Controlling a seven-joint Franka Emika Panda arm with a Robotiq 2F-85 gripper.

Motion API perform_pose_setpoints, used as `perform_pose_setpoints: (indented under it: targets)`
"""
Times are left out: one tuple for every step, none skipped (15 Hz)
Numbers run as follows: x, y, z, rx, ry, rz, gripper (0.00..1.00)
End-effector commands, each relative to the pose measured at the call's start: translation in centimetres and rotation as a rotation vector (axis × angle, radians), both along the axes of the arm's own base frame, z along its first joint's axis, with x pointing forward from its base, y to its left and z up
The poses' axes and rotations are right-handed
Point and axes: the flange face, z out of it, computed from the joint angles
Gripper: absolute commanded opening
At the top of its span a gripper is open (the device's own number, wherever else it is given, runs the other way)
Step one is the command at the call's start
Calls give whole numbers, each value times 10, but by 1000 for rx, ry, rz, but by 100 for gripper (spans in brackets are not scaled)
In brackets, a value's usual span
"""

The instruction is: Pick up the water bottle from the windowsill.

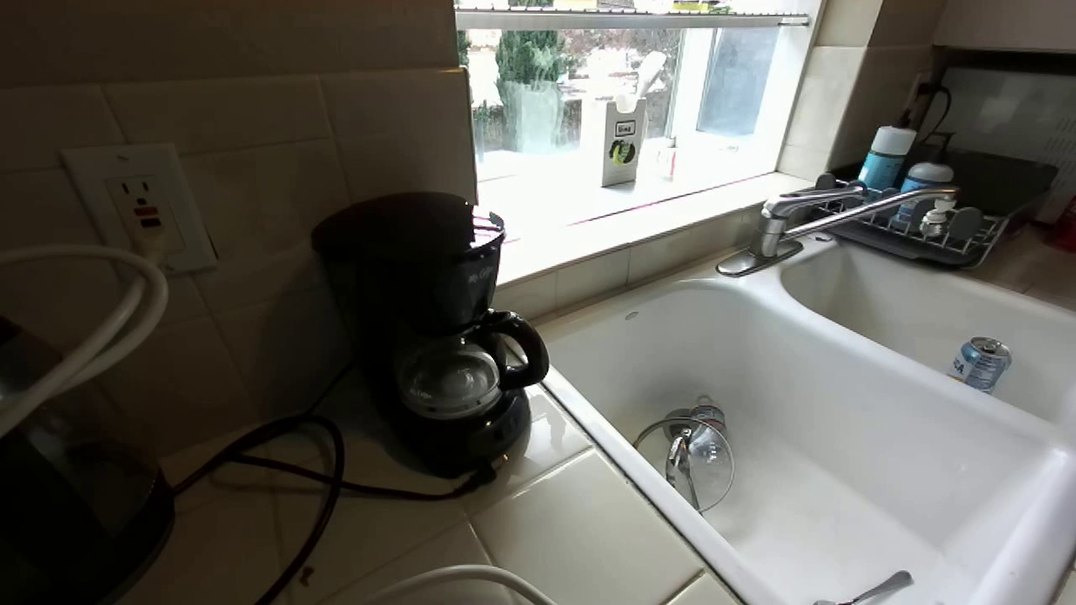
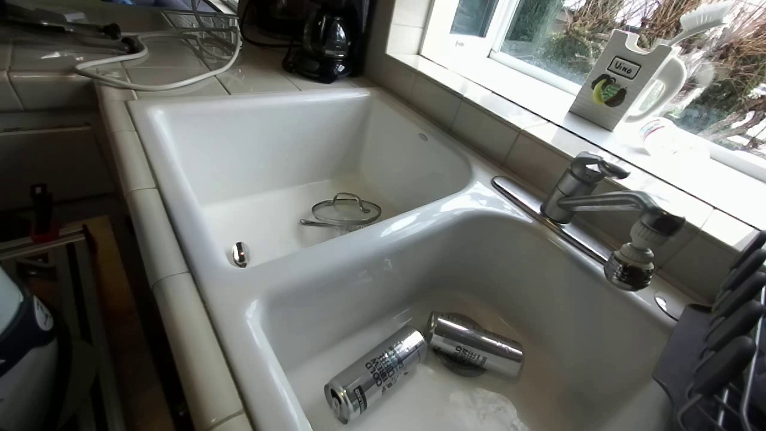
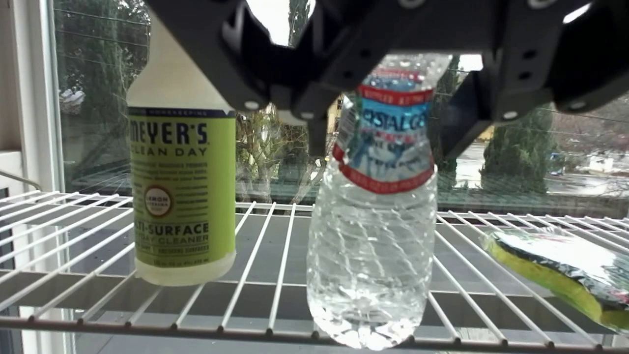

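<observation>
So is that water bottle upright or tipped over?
Upright, though leaning slightly in the wrist view: the water bottle has its base lowest, its label well above.

Daylight pours in through the window (image 1: 572,101), bleaching the windowsill (image 1: 580,235) beneath it in both exterior views. Left of the window, the Mr. Coffee coffee maker (image 1: 403,277) sits in shadow. In my wrist view, my gripper (image 3: 384,141) is backlit, near-black against the window; before it the plastic water bottle (image 3: 372,231) glints, brightest at its base.

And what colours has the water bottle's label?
Label: red, blue and white; clearest in the wrist view.
</observation>
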Motion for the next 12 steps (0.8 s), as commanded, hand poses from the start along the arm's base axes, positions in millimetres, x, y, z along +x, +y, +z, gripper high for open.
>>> perform_pose_setpoints:
  targets:
    - [7,3,-7,11,-30,-6,94]
    - [9,3,-9,15,-40,-5,99]
    - [11,3,-10,20,-51,-3,100]
    - [12,3,-11,27,-68,-3,100]
    - [13,3,-12,36,-87,-2,100]
    - [14,3,-12,41,-107,-5,100]
    - [15,3,-12,53,-125,-6,100]
    - [16,3,-13,60,-141,-8,100]
    - [18,3,-14,70,-162,-8,100]
    - [20,2,-16,76,-184,-12,99]
    - [21,2,-18,83,-200,-14,100]
    - [24,1,-21,90,-225,-16,100]
